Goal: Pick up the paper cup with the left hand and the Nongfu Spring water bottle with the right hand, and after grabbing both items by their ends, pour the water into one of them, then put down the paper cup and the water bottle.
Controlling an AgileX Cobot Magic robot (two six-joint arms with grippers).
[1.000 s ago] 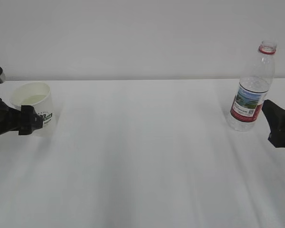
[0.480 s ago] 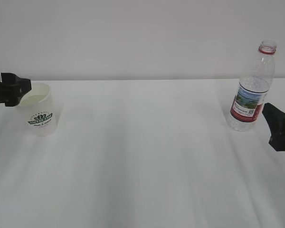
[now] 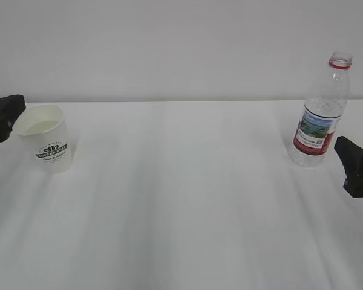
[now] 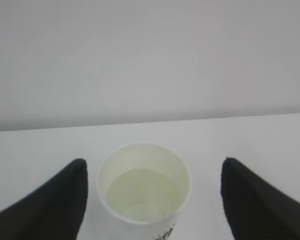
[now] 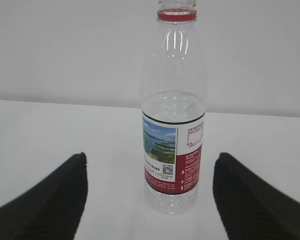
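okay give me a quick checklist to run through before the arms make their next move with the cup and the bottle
1. Small white paper cup with green logo upright on the white table: ok.
2. Pale water pooled in the cup: ok.
3. Tall clear plastic bottle with red neck ring upright, capless: ok.
4. Left gripper open, black fingers either side of the cup, not touching it: ok.
5. Right gripper open, fingers clear of the bottle: ok.
6. Water spilled on the table: cannot tell, none visible.
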